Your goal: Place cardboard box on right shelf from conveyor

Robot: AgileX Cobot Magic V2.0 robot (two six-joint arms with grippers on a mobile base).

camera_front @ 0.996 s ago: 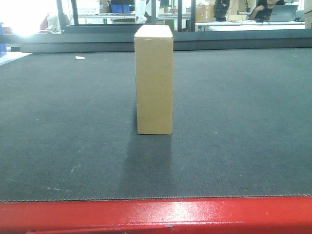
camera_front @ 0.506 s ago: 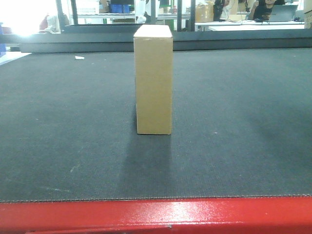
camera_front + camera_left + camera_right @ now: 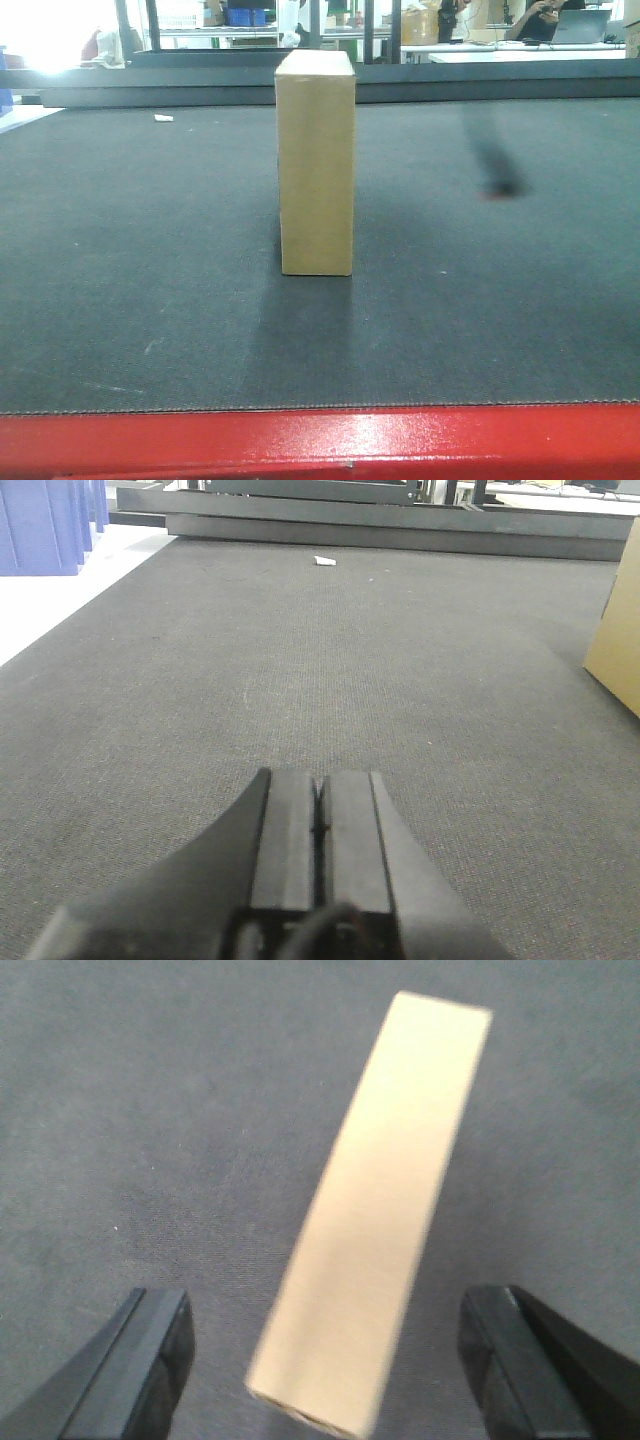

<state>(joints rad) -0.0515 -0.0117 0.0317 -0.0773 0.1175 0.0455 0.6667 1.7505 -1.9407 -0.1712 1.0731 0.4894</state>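
The cardboard box (image 3: 316,165) stands upright, tall and narrow, in the middle of the conveyor belt (image 3: 140,260). From above, the right wrist view shows the box (image 3: 395,1200) blurred, between and below the spread fingers of my right gripper (image 3: 325,1305), which is open and not touching it. My left gripper (image 3: 320,785) is shut on nothing and sits low over the belt, with the box's edge (image 3: 620,645) far off to its right. The right shelf is out of view.
The conveyor's red frame (image 3: 320,440) runs along the near edge. A dark blurred streak (image 3: 495,150) hangs over the belt right of the box; arm or shadow, I cannot tell. A white scrap (image 3: 325,561) lies far back, and blue bins (image 3: 45,525) stand beyond the left edge.
A dark blurred streak has appeared over the belt to the right of the box, where a faint shadow was spreading before. The box has not moved.
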